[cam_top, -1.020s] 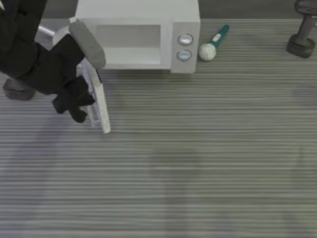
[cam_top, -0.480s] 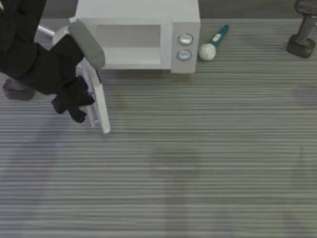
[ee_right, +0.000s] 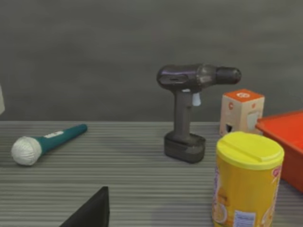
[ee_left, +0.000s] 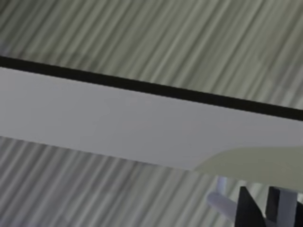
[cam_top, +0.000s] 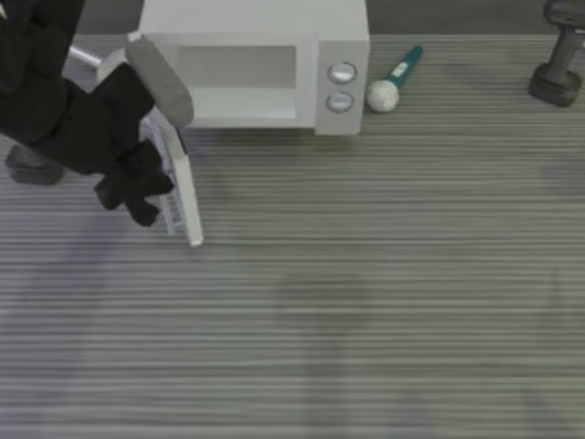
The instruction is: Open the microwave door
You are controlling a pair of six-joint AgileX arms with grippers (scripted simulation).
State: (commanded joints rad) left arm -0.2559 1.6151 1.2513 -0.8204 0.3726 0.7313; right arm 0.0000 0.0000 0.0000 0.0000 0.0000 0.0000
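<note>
Nearby, microphone (cam_top: 393,80) beside microwave (cam_top: 256,64), drill (cam_top: 558,55) apart

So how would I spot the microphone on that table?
Find the white microwave at the table's back edge. Just right of its two knobs lies the microphone: teal handle, round white head, unlike the dark drill farther right.

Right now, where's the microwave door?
In the top view the microwave door stands swung open, edge-on, jutting forward from the front left corner of the microwave at the table's far left, with the left gripper right beside it on its left.
</note>
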